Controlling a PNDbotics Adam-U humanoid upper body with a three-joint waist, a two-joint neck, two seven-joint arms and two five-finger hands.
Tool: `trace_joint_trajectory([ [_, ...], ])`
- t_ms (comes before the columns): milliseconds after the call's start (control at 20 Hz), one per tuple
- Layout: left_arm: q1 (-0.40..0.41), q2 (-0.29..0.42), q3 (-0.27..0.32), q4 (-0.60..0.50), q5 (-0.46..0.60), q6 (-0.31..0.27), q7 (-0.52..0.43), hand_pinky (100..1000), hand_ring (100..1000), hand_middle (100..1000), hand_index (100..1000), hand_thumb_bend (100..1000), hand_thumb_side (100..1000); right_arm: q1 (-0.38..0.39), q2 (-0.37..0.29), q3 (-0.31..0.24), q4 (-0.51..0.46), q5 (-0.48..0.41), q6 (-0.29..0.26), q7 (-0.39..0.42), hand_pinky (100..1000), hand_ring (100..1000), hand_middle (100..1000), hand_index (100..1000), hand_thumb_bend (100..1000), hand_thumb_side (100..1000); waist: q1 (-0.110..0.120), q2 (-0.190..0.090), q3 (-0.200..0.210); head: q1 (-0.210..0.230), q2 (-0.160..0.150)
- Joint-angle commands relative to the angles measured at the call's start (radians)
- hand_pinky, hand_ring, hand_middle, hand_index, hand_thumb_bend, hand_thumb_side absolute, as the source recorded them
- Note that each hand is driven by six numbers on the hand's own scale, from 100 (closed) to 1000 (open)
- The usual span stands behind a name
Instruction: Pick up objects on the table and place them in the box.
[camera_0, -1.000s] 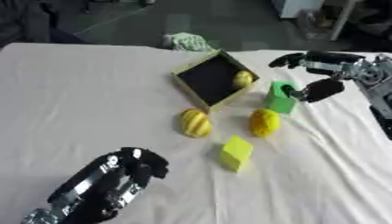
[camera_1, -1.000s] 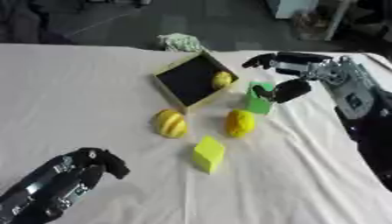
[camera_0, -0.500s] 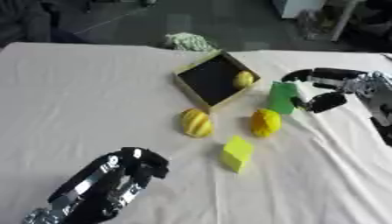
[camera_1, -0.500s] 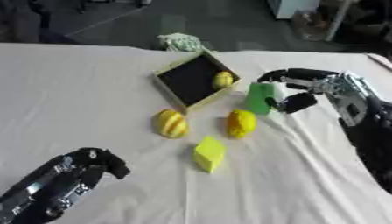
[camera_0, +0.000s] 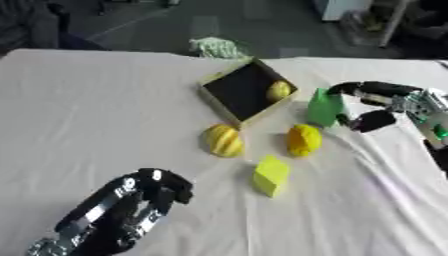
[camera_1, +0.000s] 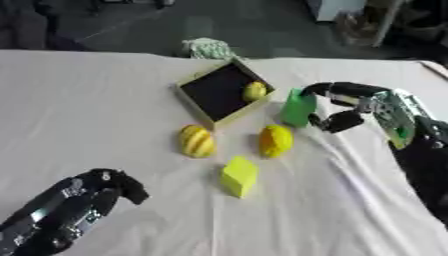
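Change from earlier: the right hand (camera_1: 346, 107) has come down and slightly to the right and now sits against the green block (camera_1: 297, 107); a second ago it was spread out above and to the right of the block, and half a second ago it was closer but still apart from it.
Right hand: right of centre, fingers curving over the block's top edge and thumb low at its right side, so the block sits between them; whether the block is off the cloth cannot be told.
Green block: upright, just right of the box (camera_0: 247, 91), right of centre.
Box: square, tan walls, dark inside, turned cornerwise in the upper middle; one small yellow fruit (camera_0: 278, 91) lies in its right corner.
Striped yellow fruit (camera_0: 224, 141): on the cloth below the box, centre of frame, unmoved.
Plain yellow fruit (camera_0: 303, 140): right of the striped one, below the green block, apart from it, unmoved.
Yellow block (camera_0: 270, 175): below both fruits, lower centre, unmoved.
Left hand (camera_0: 153, 187): lower left, fingers curled, holding nothing, same as before.
Table (camera_0: 96, 110): covered in white cloth.
Crumpled pale green thing (camera_0: 215, 47): at the table's far edge, upper middle.
Writing: none readable anywhere.
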Motion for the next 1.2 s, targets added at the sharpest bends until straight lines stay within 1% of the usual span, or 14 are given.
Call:
trace_joint_trajectory([
  [50,-0.01,0.004,0.003,-0.021,-0.001,-0.006,0.0,721,709,546,738,100,690,-0.018,-0.014,-0.012,0.01,0.027,0.005,-0.028,945,974,972,1000,100,457,0.002,-0.009,0.0,0.0,-0.003],
  [100,-0.011,0.004,0.004,-0.021,-0.001,-0.006,0.0,721,709,546,738,100,691,-0.019,-0.011,-0.012,0.014,0.032,0.006,-0.035,941,971,969,1000,100,473,0.003,-0.009,0.0,0.0,-0.003],
  [250,-0.011,0.003,0.003,-0.021,-0.001,-0.006,0.0,721,709,546,738,100,692,-0.019,0.003,-0.014,0.024,0.043,0.014,-0.062,918,948,944,1000,100,461,0.004,-0.008,0.0,-0.001,-0.003],
  [400,-0.01,0.002,0.003,-0.021,-0.003,-0.006,0.001,721,709,546,738,100,693,-0.018,0.021,-0.016,0.031,0.045,0.031,-0.1,870,897,877,949,100,436,0.006,-0.006,0.0,-0.001,-0.002],
  [450,-0.01,0.002,0.004,-0.021,-0.003,-0.006,0.001,721,709,546,738,100,694,-0.018,0.027,-0.016,0.032,0.043,0.038,-0.115,861,886,861,931,100,406,0.006,-0.006,0.0,-0.001,-0.002],
  [500,-0.01,0.002,0.004,-0.021,-0.004,-0.006,0.001,721,709,546,738,100,694,-0.019,0.033,-0.017,0.032,0.043,0.046,-0.13,840,860,818,893,100,319,0.007,-0.005,0.0,-0.002,-0.002],
  [550,-0.01,0.001,0.003,-0.021,-0.004,-0.007,0.001,721,709,546,738,100,695,-0.019,0.039,-0.016,0.031,0.043,0.055,-0.146,830,849,801,881,100,299,0.007,-0.005,0.0,-0.003,-0.002],
  [650,-0.01,0.0,0.003,-0.021,-0.004,-0.007,0.001,721,709,546,738,100,695,-0.019,0.049,-0.016,0.028,0.045,0.071,-0.177,803,820,746,813,100,182,0.008,-0.004,0.0,-0.004,-0.002],
  [700,-0.01,0.0,0.003,-0.021,-0.005,-0.006,0.001,721,708,545,738,100,697,-0.019,0.055,-0.018,0.025,0.046,0.08,-0.193,771,786,683,742,100,153,0.009,-0.003,0.0,-0.005,-0.003],
  [850,-0.01,-0.001,0.003,-0.021,-0.006,-0.006,0.002,720,708,545,738,100,698,-0.018,0.072,-0.022,0.008,0.037,0.104,-0.245,718,733,573,631,100,139,0.01,-0.002,-0.001,-0.007,-0.003],
  [1000,-0.009,-0.002,0.003,-0.021,-0.007,-0.005,0.003,720,708,544,738,100,701,-0.017,0.085,-0.025,-0.007,0.024,0.124,-0.298,622,628,428,464,100,107,0.011,0.0,0.0,-0.008,-0.004],
  [1100,-0.009,-0.002,0.003,-0.021,-0.007,-0.005,0.004,720,708,544,738,100,701,-0.016,0.09,-0.026,-0.011,0.016,0.134,-0.334,612,618,414,449,100,104,0.011,0.0,0.0,-0.009,-0.004],
  [1150,-0.009,-0.003,0.003,-0.021,-0.008,-0.005,0.004,720,707,543,737,100,701,-0.015,0.091,-0.024,-0.01,0.014,0.137,-0.351,564,567,346,372,100,100,0.011,0.001,0.001,-0.009,-0.005],
  [1200,-0.009,-0.003,0.004,-0.021,-0.008,-0.004,0.004,720,707,543,737,100,703,-0.017,0.094,-0.03,-0.014,0.007,0.141,-0.368,545,546,323,344,100,100,0.012,0.001,0.0,-0.01,-0.005],
])
